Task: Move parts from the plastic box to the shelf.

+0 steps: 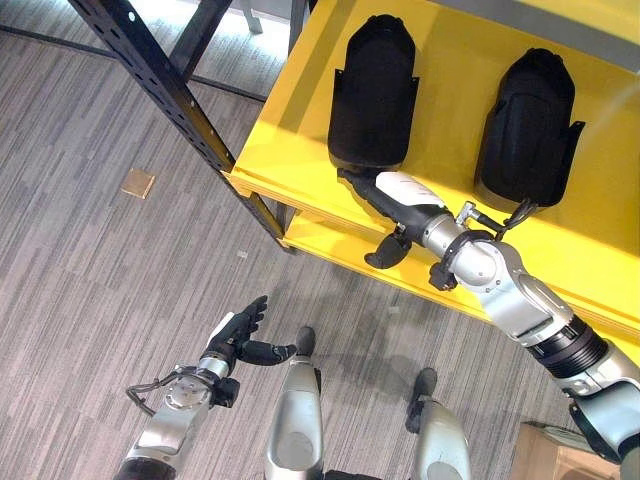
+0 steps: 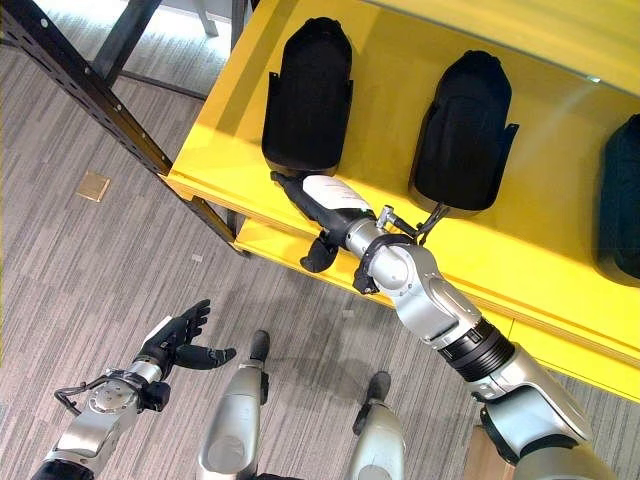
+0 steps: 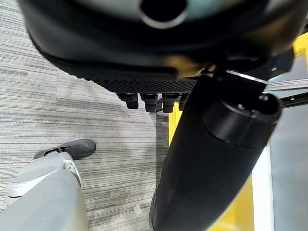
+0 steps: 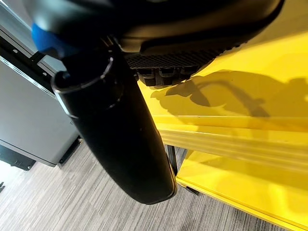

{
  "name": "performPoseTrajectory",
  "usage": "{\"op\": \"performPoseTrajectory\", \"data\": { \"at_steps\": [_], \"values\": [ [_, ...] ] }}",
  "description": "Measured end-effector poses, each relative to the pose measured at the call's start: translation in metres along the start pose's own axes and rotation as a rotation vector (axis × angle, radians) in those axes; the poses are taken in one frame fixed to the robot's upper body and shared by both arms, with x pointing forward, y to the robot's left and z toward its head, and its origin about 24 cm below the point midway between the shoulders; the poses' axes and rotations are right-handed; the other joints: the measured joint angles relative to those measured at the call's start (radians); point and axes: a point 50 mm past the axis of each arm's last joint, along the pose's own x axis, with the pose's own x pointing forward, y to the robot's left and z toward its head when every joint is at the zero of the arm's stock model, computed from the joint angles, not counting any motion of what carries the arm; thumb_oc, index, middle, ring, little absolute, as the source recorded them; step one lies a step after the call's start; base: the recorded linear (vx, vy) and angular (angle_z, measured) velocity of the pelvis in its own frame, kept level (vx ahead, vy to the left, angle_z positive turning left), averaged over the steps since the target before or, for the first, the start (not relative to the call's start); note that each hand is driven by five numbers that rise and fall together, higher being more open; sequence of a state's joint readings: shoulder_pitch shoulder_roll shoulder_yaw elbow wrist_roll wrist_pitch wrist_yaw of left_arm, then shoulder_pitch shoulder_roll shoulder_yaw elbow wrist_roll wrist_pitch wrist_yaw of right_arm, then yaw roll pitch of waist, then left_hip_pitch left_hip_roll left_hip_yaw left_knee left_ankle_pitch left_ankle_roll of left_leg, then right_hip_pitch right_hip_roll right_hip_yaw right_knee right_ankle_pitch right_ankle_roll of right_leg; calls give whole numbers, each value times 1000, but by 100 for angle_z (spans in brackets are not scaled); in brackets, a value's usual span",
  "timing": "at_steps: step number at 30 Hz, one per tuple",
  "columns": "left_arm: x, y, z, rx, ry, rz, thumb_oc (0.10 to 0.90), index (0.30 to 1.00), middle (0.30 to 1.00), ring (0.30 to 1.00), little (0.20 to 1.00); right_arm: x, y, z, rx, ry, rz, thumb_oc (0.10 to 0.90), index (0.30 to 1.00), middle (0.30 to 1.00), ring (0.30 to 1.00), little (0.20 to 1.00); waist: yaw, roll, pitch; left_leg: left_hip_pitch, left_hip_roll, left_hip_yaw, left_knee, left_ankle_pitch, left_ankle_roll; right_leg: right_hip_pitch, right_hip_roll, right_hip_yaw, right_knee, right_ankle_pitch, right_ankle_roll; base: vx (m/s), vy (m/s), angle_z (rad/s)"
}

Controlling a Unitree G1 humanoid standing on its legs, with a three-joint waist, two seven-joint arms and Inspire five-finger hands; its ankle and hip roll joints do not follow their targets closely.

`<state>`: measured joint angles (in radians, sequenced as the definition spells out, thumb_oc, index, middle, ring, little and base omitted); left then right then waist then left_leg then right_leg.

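Observation:
Two black moulded parts lie on the yellow shelf [image 1: 290, 140], one to the left [image 1: 373, 90] and one to the right [image 1: 528, 125]. A third black part [image 2: 622, 200] shows at the shelf's right end. My right hand [image 1: 400, 200] rests over the shelf's front edge, just below the left part. Its fingers [image 1: 352, 180] are straight and reach that part's lower end, and its thumb [image 1: 388, 252] hangs down past the edge. It is open and holds nothing. My left hand [image 1: 240, 335] hovers low over the floor, open, holding nothing.
A black perforated shelf post [image 1: 165, 85] runs diagonally at the upper left. A lower yellow shelf level [image 1: 335, 245] juts out under the top one. A small tan square [image 1: 138, 183] lies on the grey floor. A brown box corner [image 1: 545, 450] shows at the lower right.

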<state>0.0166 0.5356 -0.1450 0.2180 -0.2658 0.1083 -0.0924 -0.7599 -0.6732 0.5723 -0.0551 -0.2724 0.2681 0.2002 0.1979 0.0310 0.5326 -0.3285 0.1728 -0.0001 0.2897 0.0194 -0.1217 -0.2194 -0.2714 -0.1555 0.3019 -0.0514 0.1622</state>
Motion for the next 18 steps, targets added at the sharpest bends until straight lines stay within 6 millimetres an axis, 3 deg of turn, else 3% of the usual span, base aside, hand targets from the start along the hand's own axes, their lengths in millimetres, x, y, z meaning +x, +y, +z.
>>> {"op": "performPoseTrajectory", "data": {
  "at_steps": [18],
  "values": [
    [0,-1,-1,-1,12,-7,900,1000,1000,1000,1000,9,2,-9,32,46,-61,900,1000,1000,1000,1000,6,8,0,3,-1,-4,0,2,0,0,-2,-2,13,-6,0,0,0,0]
  ]
}}
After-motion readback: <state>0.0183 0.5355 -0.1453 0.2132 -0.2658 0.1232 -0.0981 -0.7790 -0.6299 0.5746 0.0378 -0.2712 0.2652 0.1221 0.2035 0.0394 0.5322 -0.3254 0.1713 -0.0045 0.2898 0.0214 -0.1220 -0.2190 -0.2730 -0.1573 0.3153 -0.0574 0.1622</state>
